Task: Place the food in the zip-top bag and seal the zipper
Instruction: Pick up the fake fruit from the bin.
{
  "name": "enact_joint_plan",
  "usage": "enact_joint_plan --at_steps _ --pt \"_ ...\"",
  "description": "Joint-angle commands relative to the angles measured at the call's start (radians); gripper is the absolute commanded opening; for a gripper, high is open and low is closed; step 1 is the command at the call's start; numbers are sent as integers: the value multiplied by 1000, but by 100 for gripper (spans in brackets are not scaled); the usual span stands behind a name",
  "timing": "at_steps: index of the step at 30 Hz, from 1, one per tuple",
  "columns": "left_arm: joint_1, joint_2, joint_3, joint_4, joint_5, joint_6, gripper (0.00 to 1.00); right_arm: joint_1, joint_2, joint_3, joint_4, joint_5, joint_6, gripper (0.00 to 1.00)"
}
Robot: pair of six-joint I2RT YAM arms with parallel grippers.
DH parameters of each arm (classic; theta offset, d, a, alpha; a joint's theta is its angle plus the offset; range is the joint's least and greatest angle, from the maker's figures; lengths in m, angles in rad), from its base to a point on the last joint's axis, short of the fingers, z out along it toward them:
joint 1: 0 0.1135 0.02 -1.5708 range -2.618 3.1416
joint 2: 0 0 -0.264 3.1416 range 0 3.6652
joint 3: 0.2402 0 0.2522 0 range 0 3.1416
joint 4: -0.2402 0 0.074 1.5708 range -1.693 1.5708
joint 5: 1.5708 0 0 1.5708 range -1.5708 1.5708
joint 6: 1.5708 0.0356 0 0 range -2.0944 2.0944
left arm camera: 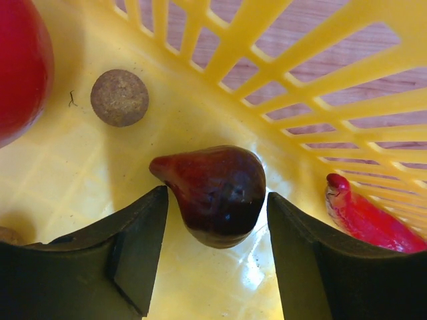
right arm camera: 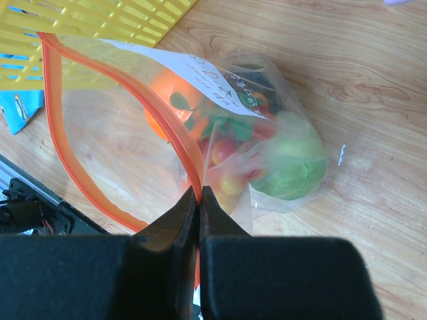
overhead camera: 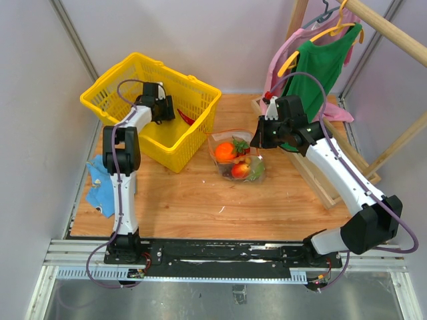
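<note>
My left gripper (left arm camera: 217, 200) is down inside the yellow mesh basket (overhead camera: 110, 87), open, its fingers on either side of a dark red-brown pear-shaped toy fruit (left arm camera: 210, 177) with a small gap on each side. The zip-top bag (overhead camera: 237, 160) lies on the table right of the basket, its mouth held open. Inside it are an orange (right arm camera: 167, 100), a light-green ball (right arm camera: 290, 160) and small red pieces. My right gripper (right arm camera: 199, 193) is shut on the bag's red-orange zipper (right arm camera: 53, 120) strip at the near rim.
In the basket also lie a big red round fruit (left arm camera: 20, 60), a brown cork-like ball (left arm camera: 120, 98) and a red pepper-like piece (left arm camera: 363, 213). A blue cloth (overhead camera: 100, 183) lies at the table's left edge. Hanging clothes (overhead camera: 320, 60) and a wooden frame (overhead camera: 333, 180) stand at the right.
</note>
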Motion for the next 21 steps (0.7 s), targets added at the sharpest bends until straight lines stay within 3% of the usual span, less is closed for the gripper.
enact_joint_plan --at_steps 1,6,21 --pt "4 27 41 32 27 1 62 -17 -3 25 -13 5 -4 3" --pt "3 -16 22 20 53 7 48 -17 -7 22 -14 5 -1 3" --pt "3 -298 -225 45 55 32 35 -16 -9 19 -1 -19 13 3"
